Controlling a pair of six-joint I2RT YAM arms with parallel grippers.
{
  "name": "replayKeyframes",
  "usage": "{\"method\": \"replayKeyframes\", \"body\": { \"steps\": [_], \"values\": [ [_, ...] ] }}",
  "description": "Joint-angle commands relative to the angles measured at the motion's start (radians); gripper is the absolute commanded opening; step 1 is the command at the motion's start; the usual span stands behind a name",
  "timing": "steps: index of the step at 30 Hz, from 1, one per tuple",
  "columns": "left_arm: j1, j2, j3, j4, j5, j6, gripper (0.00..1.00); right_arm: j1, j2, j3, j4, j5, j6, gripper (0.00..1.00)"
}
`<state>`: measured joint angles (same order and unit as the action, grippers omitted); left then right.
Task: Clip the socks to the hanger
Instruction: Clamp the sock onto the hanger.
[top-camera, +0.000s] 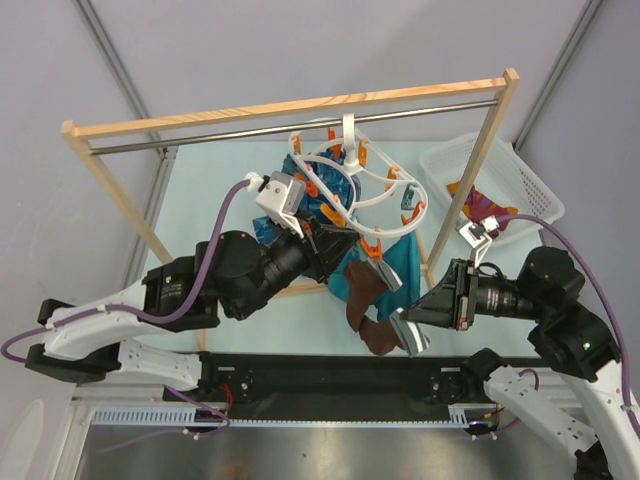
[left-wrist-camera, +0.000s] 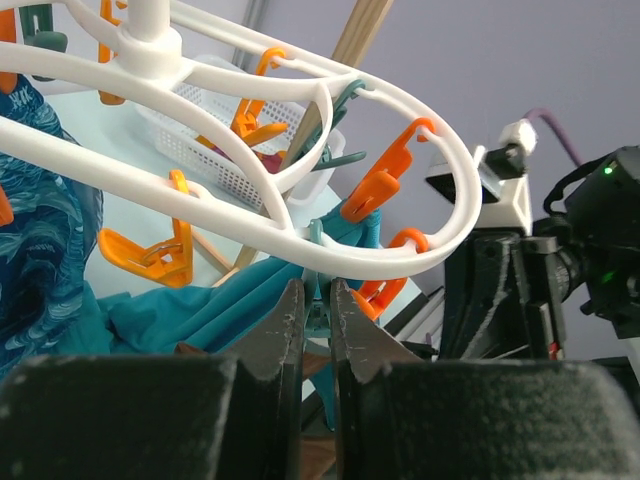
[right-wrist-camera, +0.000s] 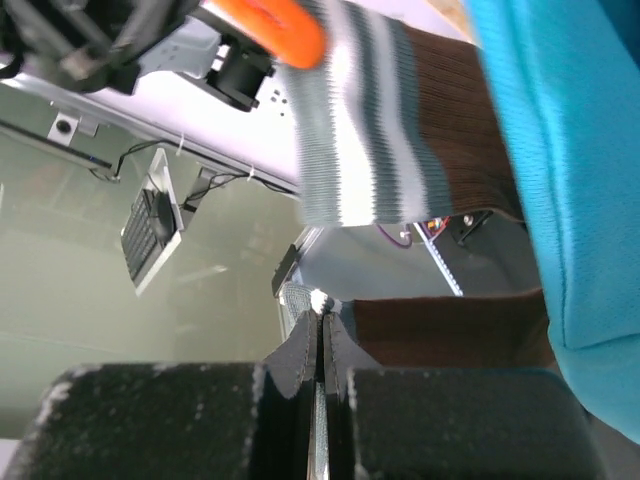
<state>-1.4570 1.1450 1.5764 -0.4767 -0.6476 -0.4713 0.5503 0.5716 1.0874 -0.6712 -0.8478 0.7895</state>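
The white hanger (top-camera: 420, 200) hangs from the rack's metal bar, with orange and grey-teal clips; its ring also shows in the left wrist view (left-wrist-camera: 300, 235). My left gripper (top-camera: 335, 240) (left-wrist-camera: 317, 292) is shut on a grey-teal clip (left-wrist-camera: 320, 318) under the ring. My right gripper (top-camera: 408, 335) (right-wrist-camera: 322, 328) is shut on the striped cuff of a dark brown sock (top-camera: 378, 338) (right-wrist-camera: 450, 325), below the hanger. A second brown sock (top-camera: 362, 288) (right-wrist-camera: 400, 130) hangs from an orange clip (right-wrist-camera: 270, 20). A magenta striped sock (top-camera: 480, 208) lies in the basket.
The wooden-framed rack (top-camera: 290, 108) with its metal bar spans the table. A white basket (top-camera: 535, 185) stands at the right behind the rack's post. A teal cloth (top-camera: 405, 255) and a blue patterned cloth (top-camera: 300, 190) hang from the hanger.
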Motion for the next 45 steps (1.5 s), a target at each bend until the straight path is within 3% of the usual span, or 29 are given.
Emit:
{"method": "replayKeyframes", "body": {
  "steps": [1, 5, 10, 14, 17, 26, 45],
  "values": [
    [0.003, 0.009, 0.039, -0.023, 0.014, -0.036, 0.00, 0.057, 0.001, -0.034, 0.117, 0.082, 0.090, 0.00],
    [0.003, 0.012, 0.033, -0.019, 0.020, -0.061, 0.00, 0.236, 0.025, -0.018, 0.133, 0.301, 0.082, 0.00],
    [0.003, 0.016, 0.023, -0.013, 0.037, -0.084, 0.00, 0.562, 0.106, -0.018, 0.265, 0.599, 0.077, 0.00],
    [0.003, 0.015, 0.020, -0.017, 0.043, -0.092, 0.00, 0.781, 0.143, 0.003, 0.328, 1.021, 0.010, 0.00],
    [0.003, 0.001, 0.013, -0.022, 0.045, -0.095, 0.00, 0.823, 0.154, 0.022, 0.334, 1.171, -0.009, 0.00],
    [0.003, -0.036, -0.012, -0.011, 0.051, -0.096, 0.00, 0.826, 0.120, -0.043, 0.469, 1.317, -0.042, 0.00],
    [0.003, -0.068, -0.041, 0.006, 0.059, -0.090, 0.00, 0.824, 0.109, -0.081, 0.562, 1.342, -0.042, 0.00]
  ]
}}
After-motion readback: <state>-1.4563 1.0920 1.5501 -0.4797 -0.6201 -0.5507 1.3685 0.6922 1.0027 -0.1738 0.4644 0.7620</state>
